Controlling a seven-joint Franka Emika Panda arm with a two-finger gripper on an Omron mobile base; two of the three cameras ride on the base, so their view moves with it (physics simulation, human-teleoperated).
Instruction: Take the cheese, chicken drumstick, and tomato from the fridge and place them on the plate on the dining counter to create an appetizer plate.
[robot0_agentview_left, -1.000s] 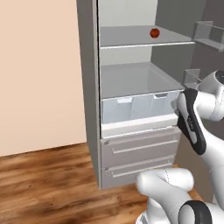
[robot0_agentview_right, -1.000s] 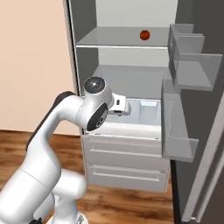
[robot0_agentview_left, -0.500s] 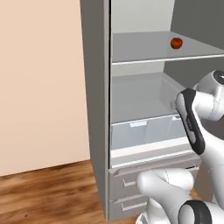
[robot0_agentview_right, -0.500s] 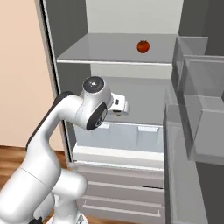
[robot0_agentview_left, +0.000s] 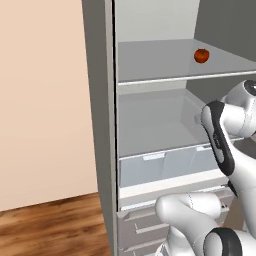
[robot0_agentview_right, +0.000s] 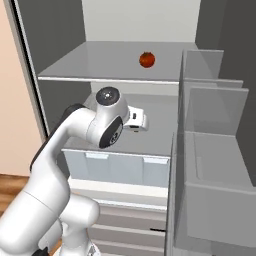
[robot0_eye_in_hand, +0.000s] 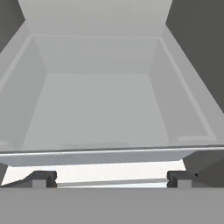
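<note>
Fridge (robot0_agentview_left: 100, 125) stands open, grey side wall at the left edge, beige room wall and wood floor (robot0_agentview_left: 50, 225) beyond it at 9 and 7 o'clock in the left base view. Door bins (robot0_agentview_right: 215, 150) line the right side in the right base view, narrowing the opening there. Upper shelf (robot0_agentview_right: 90, 62) is mostly bare; tomato (robot0_agentview_right: 146, 59) sits on it alone toward the front right, at 1 o'clock of the arm, open shelf all round it. Tomato is round, no long axis; stem end looks up but too small to be sure. Translucent drawer (robot0_eye_in_hand: 109, 105) lies straight ahead of the hand, front lip near the tips, bare floor. Gripper (robot0_eye_in_hand: 109, 178) tilted downward in front of the middle compartment, fingertips (robot0_eye_in_hand: 41, 178) spread wide apart, holding nothing.
</note>
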